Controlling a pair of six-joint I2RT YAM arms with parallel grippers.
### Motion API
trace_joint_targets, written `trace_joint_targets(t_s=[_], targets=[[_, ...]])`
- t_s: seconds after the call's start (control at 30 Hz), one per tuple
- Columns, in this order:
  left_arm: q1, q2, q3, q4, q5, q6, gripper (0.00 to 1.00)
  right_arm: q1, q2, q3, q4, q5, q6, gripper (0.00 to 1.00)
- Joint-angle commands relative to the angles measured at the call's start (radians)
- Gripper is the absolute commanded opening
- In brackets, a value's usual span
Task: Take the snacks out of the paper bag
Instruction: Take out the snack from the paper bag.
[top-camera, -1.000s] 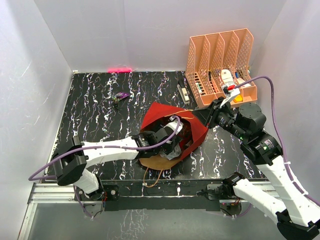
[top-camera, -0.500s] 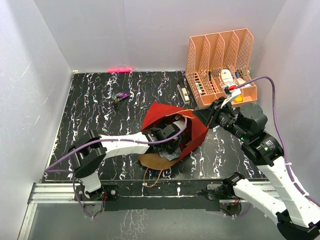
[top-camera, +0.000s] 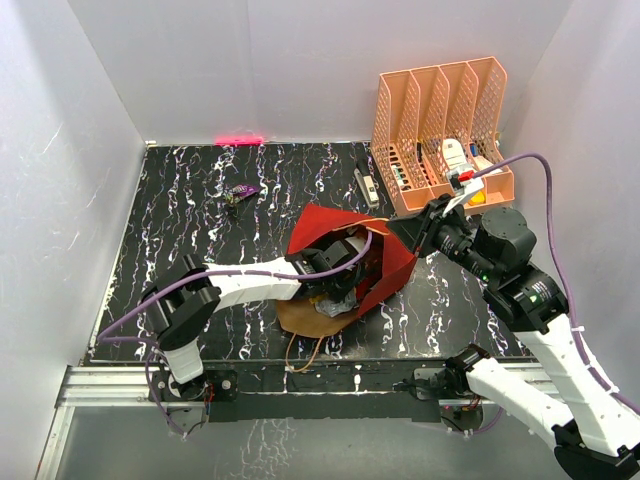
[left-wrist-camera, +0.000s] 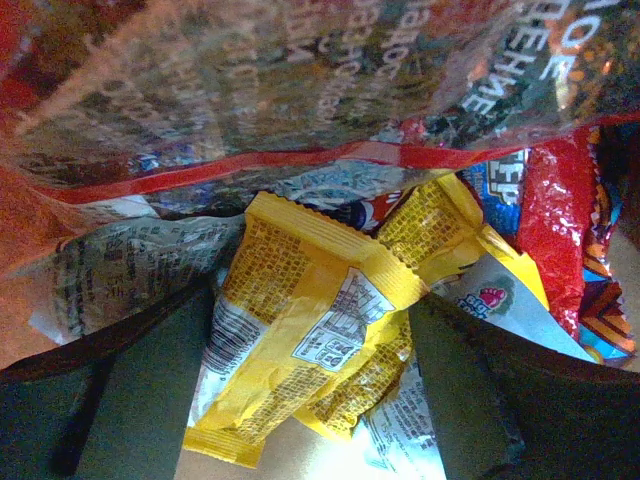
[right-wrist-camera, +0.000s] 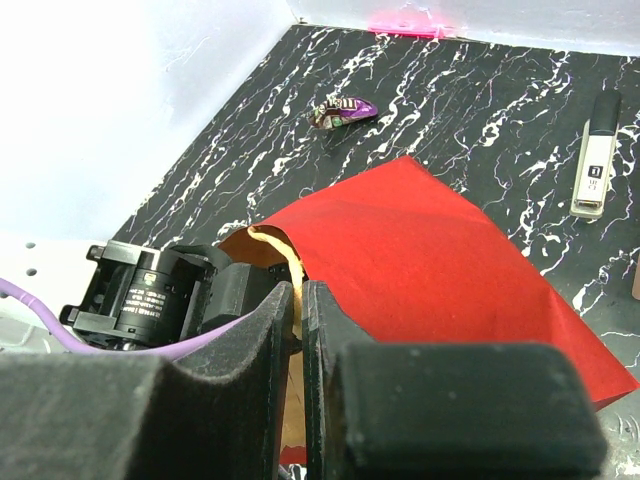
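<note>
The paper bag (top-camera: 390, 262), red outside and brown inside, lies on its side mid-table with its mouth toward the left arm. My left gripper (top-camera: 338, 272) is deep inside it. In the left wrist view it (left-wrist-camera: 310, 400) is open, its dark fingers (left-wrist-camera: 465, 390) on either side of two yellow packets (left-wrist-camera: 300, 320). Around them lie a silver-grey packet (left-wrist-camera: 110, 270), a glossy red bag (left-wrist-camera: 555, 215) and a large glossy bag (left-wrist-camera: 300, 80) overhead. My right gripper (top-camera: 398, 230) is shut on the bag's cord handle, holding the mouth up. A purple packet (top-camera: 241, 191) lies on the table.
The orange slotted rack (top-camera: 440, 120) with white and dark items stands at the back right. A slim white and black item (top-camera: 367, 185) lies to the left of it, also in the right wrist view (right-wrist-camera: 595, 155). White walls close in three sides.
My left arm has pushed further into the bag and its elbow has swung right. The right gripper has held the cord handle still.
</note>
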Motion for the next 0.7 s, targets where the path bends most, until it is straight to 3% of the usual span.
trace_joint_targets(t_s=[0.0,0.67], targets=[[0.008,-0.003,0.005,-0.046,0.024,-0.048,0.73,0.002,-0.017,0.037,0.039,0.023,-0.011,0.12],[0.009,-0.125,-0.008,-0.107,0.024,-0.117,0.24,0.002,-0.016,0.036,0.042,0.013,-0.006,0.12]])
